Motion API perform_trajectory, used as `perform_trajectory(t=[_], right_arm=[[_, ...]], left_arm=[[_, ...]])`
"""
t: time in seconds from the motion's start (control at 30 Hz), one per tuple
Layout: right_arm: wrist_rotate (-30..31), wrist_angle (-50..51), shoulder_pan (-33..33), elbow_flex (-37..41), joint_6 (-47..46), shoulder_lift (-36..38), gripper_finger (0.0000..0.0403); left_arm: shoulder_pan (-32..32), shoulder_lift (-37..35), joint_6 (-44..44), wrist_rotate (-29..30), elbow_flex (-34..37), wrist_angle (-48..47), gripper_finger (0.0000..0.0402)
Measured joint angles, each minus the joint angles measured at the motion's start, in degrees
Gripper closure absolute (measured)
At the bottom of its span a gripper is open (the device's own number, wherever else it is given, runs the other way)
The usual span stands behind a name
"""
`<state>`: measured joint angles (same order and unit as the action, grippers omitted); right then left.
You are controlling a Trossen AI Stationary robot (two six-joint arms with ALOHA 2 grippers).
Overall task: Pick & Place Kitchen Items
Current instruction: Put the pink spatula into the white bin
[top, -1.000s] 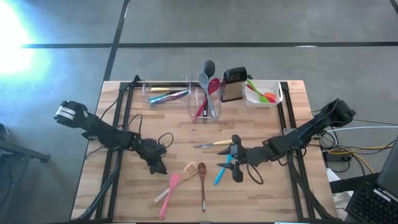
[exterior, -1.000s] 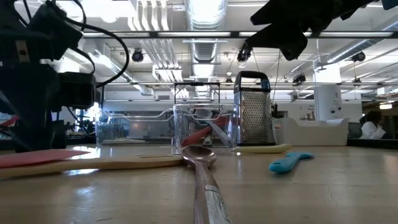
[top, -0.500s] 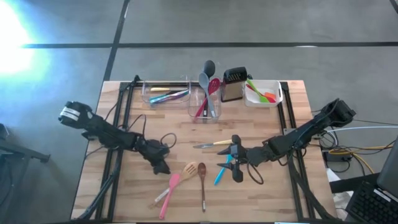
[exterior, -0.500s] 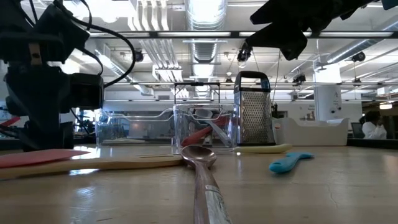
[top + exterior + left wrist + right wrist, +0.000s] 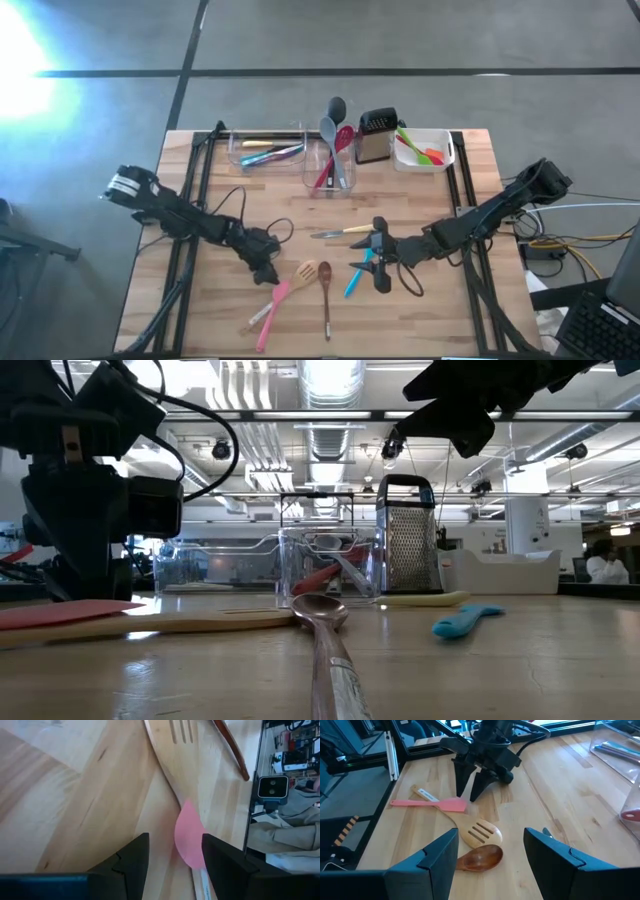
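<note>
The job looks roughly half done: several utensils already stand in the clear tub [image 5: 328, 170] at the back of the table [image 5: 440, 310], others lie in the long clear tray [image 5: 262, 152] and the white tub [image 5: 424, 150] (beside the steel grater [image 5: 375, 136]). Still loose on the table are the pink spatula [image 5: 272, 306], slotted wooden spatula [image 5: 303, 272], wooden spoon [image 5: 325, 292], blue tool [image 5: 354, 278] and yellow-handled knife [image 5: 340, 232]. The left tool [image 5: 266, 275] hangs with fingers spread, empty, just over the pink spatula's blade, likely the next pick. The right tool [image 5: 378, 262], also spread and empty, waits near the blue tool.
</note>
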<state>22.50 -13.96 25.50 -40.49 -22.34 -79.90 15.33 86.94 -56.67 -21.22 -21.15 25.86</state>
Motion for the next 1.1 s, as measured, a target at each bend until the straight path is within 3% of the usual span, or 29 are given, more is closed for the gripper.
perform_trajectory(t=[0.87, 0.97, 1.1], right_arm=[[-0.02, 0.0, 0.02, 0.0, -0.16, 0.0, 0.0184], [-0.02, 0.0, 0.02, 0.0, -0.17, 0.0, 0.0184], [-0.04, 0.01, 0.02, 0.0, -0.16, 0.0, 0.0184]], left_arm=[[5.66, 7.12, -0.35, -0.8, -7.49, 0.05, 0.0217], [5.69, 8.38, 0.28, -0.8, -8.21, -0.07, 0.024], [5.73, 8.81, 0.8, -0.77, -8.41, 0.01, 0.031]])
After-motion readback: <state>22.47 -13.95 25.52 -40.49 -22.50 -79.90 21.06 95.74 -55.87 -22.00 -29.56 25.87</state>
